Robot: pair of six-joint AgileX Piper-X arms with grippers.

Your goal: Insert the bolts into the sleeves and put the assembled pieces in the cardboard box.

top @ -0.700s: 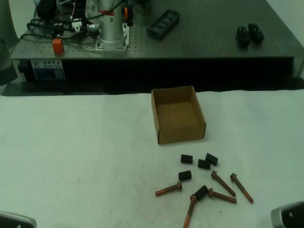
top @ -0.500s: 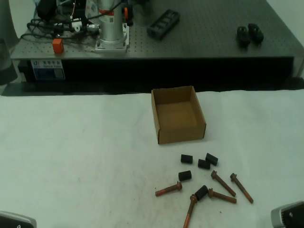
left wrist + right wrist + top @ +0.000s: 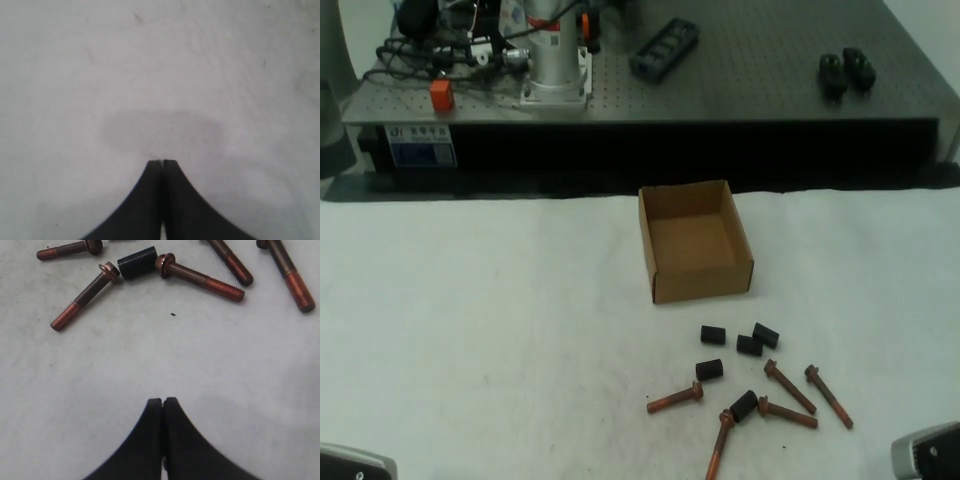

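White cloth covers the bench in front of you. Your right gripper hangs just above it, fingers pressed together and holding nothing. Your left gripper is likewise pinched closed over bare cloth, well apart from the parts. Just ahead of the right fingertips lies the nearest bolt. Its long axis slants across the gripper's line, and its head is close against a black sleeve. A second bolt has its head at the sleeve's other end (neither looks inserted). Farther on sit more loose sleeves, then the cardboard box, open and holding no pieces. The right arm is the nearer one for a first pick, and its fingers would need to spread first.
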